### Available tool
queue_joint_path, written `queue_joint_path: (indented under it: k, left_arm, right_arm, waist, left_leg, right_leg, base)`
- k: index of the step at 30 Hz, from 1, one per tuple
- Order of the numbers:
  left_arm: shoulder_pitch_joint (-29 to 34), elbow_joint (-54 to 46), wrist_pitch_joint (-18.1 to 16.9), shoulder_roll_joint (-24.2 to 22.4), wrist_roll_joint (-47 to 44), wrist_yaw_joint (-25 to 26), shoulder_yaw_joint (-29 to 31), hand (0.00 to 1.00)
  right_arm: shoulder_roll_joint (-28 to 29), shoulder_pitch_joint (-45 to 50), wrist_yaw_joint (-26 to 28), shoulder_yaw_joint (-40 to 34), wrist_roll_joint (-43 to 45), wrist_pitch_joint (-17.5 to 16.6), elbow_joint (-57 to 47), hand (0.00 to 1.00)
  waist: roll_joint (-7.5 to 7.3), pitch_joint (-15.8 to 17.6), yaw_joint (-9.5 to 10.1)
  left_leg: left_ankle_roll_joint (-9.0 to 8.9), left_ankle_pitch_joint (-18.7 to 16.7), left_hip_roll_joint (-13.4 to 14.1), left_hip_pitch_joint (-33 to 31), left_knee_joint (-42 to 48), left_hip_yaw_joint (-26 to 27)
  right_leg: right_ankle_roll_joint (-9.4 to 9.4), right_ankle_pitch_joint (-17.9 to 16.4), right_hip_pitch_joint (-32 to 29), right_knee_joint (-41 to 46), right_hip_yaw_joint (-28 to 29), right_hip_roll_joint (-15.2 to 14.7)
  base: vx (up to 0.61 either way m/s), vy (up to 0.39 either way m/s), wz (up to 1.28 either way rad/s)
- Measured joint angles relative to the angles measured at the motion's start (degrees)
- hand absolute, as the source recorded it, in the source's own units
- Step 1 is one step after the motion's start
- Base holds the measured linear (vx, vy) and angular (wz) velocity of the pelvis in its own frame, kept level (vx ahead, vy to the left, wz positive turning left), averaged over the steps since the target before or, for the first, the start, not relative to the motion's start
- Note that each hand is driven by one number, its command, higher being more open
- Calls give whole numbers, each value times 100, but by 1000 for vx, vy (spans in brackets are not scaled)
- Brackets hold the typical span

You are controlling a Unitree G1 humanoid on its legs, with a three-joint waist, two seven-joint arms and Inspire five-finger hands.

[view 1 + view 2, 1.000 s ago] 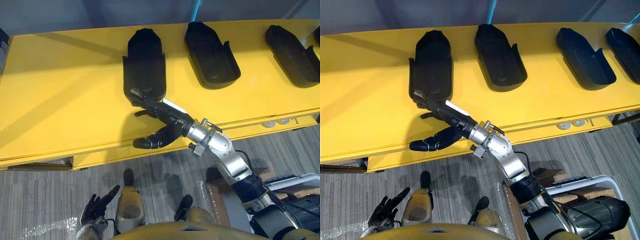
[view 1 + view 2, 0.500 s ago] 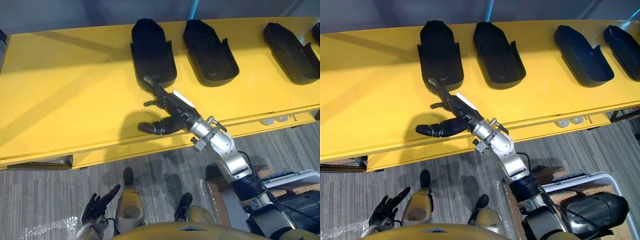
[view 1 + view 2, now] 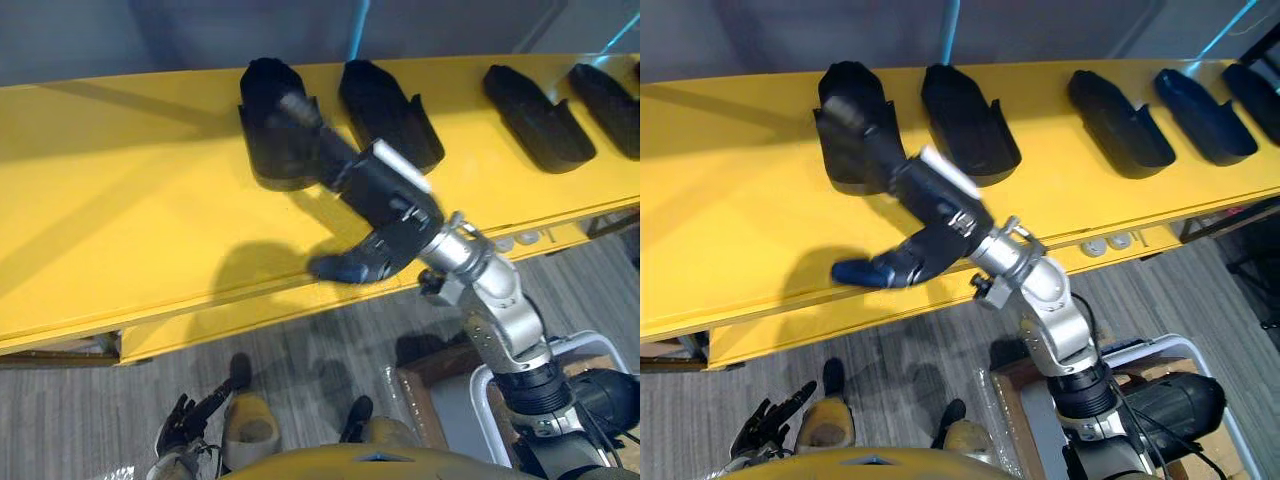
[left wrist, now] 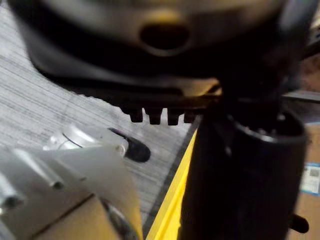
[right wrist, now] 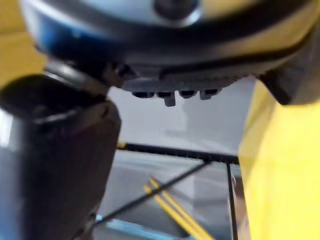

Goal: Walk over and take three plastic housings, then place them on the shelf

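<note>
- Since half a second back, the right hand (image 3: pixel 378 198) had come up off the yellow shelf (image 3: pixel 120 200), away from the near edge of the housing it had been nudging. The whole view shifted too, so some of that was just the head moving.
- Far off on the thumb side, the left hand (image 3: pixel 181 433) hung low over the floor with its fingers loose, holding nothing.
- Under the right hand's fingertips sat the leftmost housing (image 3: pixel 268 140), upright on the shelf with its open end toward the hand. It looked set down for good.
- That hand was released, with straight fingers reaching over the housing, the thumb splayed out to the side and nothing in it. Whether the fingertips were brushing the housing, I couldn't tell from above.
- Beyond the back of the hand, the other housings (image 3: pixel 965 125) ran in a row along the same shelf, the nearest one right beside the hand.
- My read: the placing step was basically finished. The next move called for pulling the arm straight back, keeping the fingers high enough not to drag that housing out of line.
</note>
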Motion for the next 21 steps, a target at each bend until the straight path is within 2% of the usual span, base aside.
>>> queue_joint_path:
  k: [3,8,11,13,16,21]
  left_arm:
    - [21,50,-6,-20,181,-11,-12,100]
    - [44,100,37,-54,240,13,-164,100]
    - [42,168,74,-54,356,48,-327,100]
    - [38,168,104,-87,356,55,-353,100]
    - [23,172,218,-99,367,78,-357,100]
    - [42,169,430,-218,371,145,-309,100]
  right_arm:
    - [39,158,-806,-420,-111,0,78,100]
    - [38,51,-1194,-668,-503,58,656,100]
    - [36,-513,-1429,-400,-786,462,1657,100]
    - [37,-1165,-1657,-65,-790,759,2658,100]
    - [71,-1710,-1861,225,-1018,887,3466,100]
    - [345,-2541,-2037,356,-1203,888,3876,100]
  waist:
    - [-12,-106,-91]
    - [157,-226,-212]
    - [290,-324,-205]
    - [345,-354,-97]
    - [348,-356,133]
    - [360,-352,358]
  left_leg:
    - [-4,12,-2,91,-48,66]
    - [-5,38,-4,166,-109,105]
    - [-2,79,-7,251,-197,108]
    - [10,105,-7,251,-213,91]
    - [12,135,-27,244,-225,-44]
    - [24,181,-68,136,-226,-237]
  right_leg:
    - [10,8,16,0,63,-3]
    - [25,18,48,-2,112,-2]
    - [31,21,108,-9,83,6]
    - [53,37,122,-19,62,10]
    - [55,40,222,-58,-70,10]
    - [82,58,303,-132,-307,7]
  base:
    - [-2,-2,-11]
    - [-1,-1,-4]
    - [0,0,0]
    - [-25,-14,5]
    - [-8,-15,21]
    - [0,-15,22]
